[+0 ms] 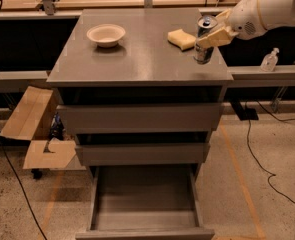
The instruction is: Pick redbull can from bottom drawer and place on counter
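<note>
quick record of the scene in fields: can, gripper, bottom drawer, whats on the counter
redbull can: upright, at the counter's right front corner
gripper: at the counter's right side, fingers closed on the can
bottom drawer: pulled open, can not in it
counter: carries a white bowl and a yellow sponge

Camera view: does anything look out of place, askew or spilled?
Nothing is spilled or damaged. The bottom drawer stands pulled out. The gripper holds the redbull can upright close to the counter's right edge, beside a sponge. An opened cardboard box lies on the floor at left.
</note>
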Robot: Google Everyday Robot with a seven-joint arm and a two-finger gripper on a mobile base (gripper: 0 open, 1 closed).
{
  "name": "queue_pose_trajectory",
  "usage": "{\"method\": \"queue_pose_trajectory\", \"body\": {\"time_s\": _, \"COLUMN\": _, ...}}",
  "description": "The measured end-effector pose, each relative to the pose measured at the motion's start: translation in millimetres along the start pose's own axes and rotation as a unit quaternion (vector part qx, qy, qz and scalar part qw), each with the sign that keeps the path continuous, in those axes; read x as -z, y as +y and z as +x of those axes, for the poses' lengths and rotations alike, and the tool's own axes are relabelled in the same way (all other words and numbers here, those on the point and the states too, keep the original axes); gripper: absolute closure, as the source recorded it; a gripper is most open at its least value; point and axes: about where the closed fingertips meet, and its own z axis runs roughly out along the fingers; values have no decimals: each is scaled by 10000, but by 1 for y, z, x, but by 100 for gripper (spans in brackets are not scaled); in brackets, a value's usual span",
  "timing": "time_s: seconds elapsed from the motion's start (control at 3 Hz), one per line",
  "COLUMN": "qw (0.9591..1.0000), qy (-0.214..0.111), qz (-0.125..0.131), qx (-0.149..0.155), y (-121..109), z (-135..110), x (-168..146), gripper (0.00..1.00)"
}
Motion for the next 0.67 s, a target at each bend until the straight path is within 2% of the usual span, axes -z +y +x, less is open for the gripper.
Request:
{"method": "queue_pose_trajectory", "body": {"time_s": 0.33, "qw": 9991, "qy": -174, "qz": -9, "qx": -394, "y": -18, "z": 12, "x": -21, "gripper": 74}}
{"method": "queue_pose_trajectory", "body": {"time_s": 0.67, "qw": 9982, "qy": -197, "qz": -59, "qx": -564, "y": -25, "z": 19, "x": -33, "gripper": 52}}
